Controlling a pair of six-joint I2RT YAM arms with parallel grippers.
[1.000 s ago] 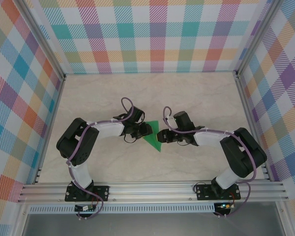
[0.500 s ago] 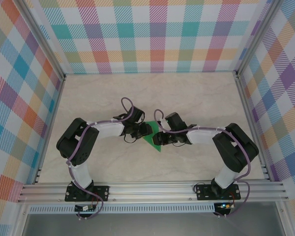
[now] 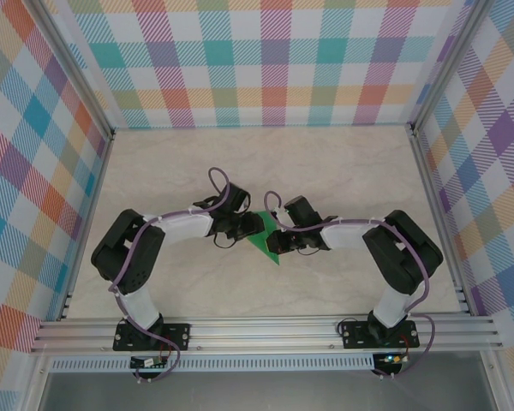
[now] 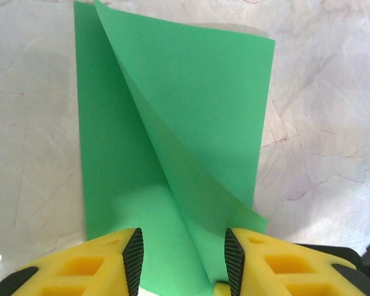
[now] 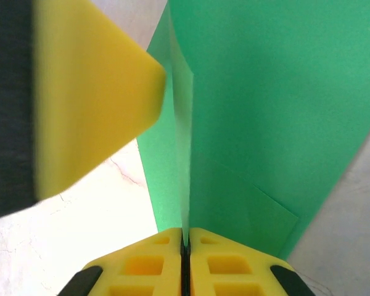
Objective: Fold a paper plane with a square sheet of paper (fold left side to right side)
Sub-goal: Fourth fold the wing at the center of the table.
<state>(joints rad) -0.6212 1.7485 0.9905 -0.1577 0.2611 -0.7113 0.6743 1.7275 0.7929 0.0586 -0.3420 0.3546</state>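
Clamps right fingers (image 5: 166,253) on a raised flap of green paper (image 4: 191,92) at the centre of the bench (image 3: 343,163), left fingers (image 4: 134,259) apart astride it; risks a crooked crease if tugged sideways.

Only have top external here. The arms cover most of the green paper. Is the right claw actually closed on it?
Observer: Yes. In the right wrist view the right claw is shut, with a raised edge of the green sheet pinched in it.
Operator: Left claw gripping too?
Observer: No. In the left wrist view the left claw stands open, and the sheet runs through the gap.
Operator: Paper flat?
Observer: No. One flap curves up above the layer that lies on the table. It runs from the far corner down towards the left claw.
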